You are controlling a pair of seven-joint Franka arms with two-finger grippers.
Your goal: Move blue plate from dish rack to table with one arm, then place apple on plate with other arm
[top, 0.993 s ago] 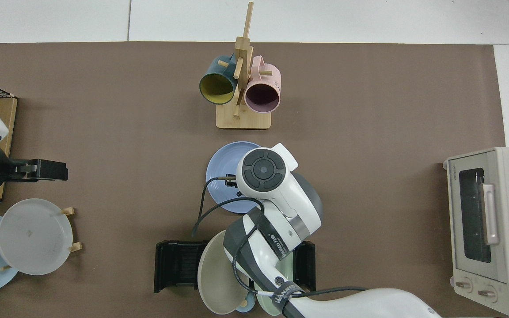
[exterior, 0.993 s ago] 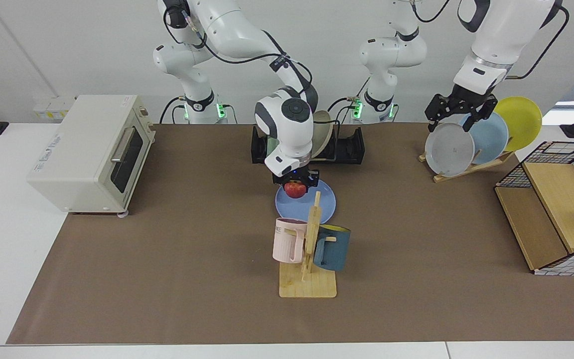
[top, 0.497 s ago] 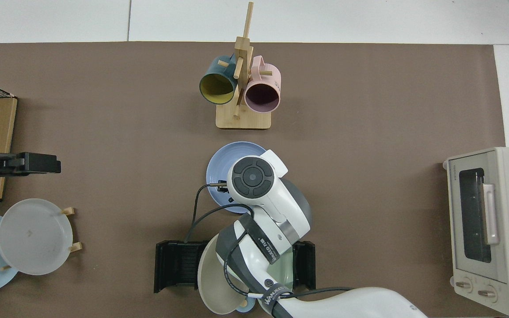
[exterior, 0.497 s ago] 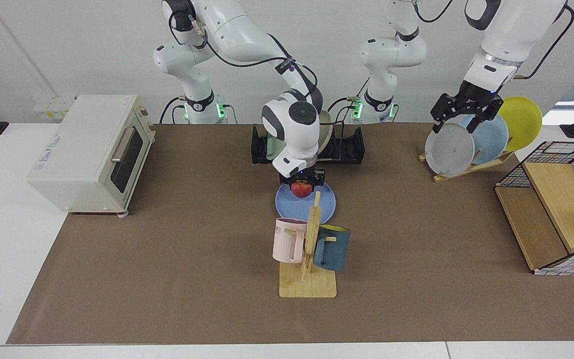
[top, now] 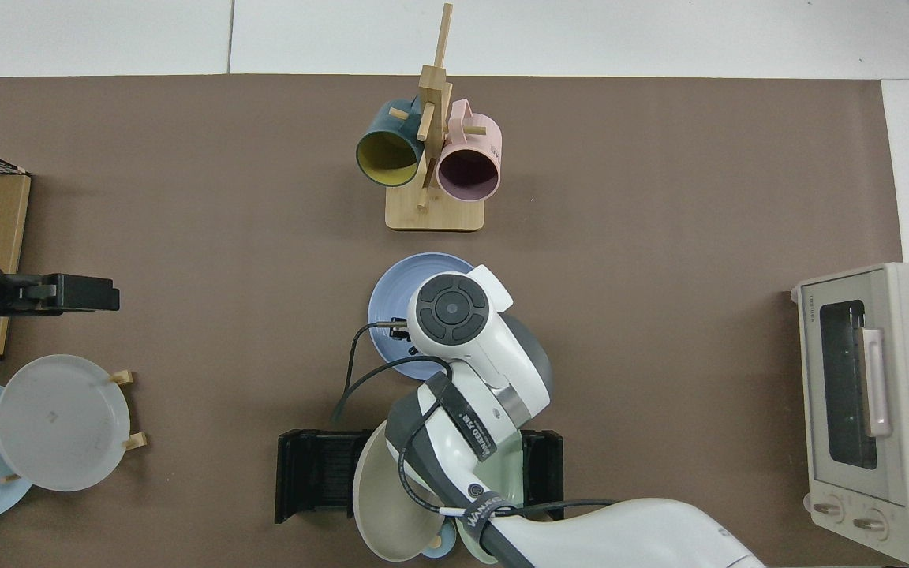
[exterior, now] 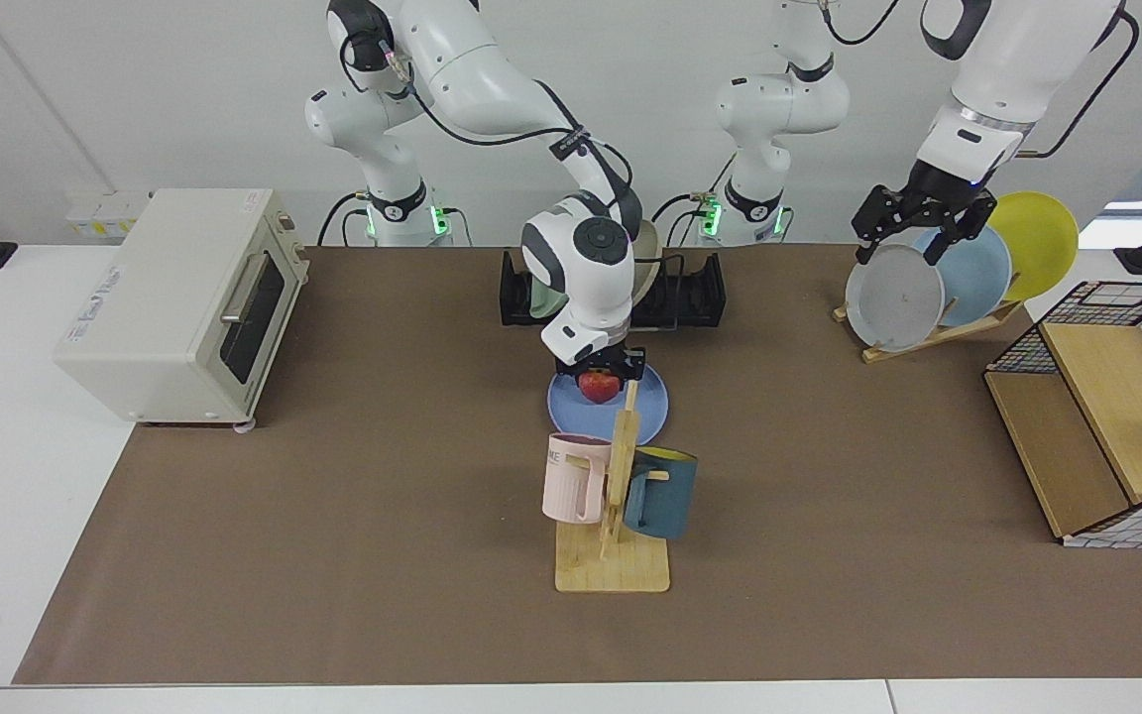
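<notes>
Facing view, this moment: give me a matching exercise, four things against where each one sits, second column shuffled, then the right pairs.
Things:
1. apple
2. blue plate
3. grey plate
4. pink mug

Places:
A. hung on the wooden mug stand
B. leaning in the slanted wooden rack, below the left tool
C. between the fingers of the right tool, over the plate
D. flat on the table, in front of the dish rack

Pairs: 1-C, 2-D, 3-B, 4-A
</notes>
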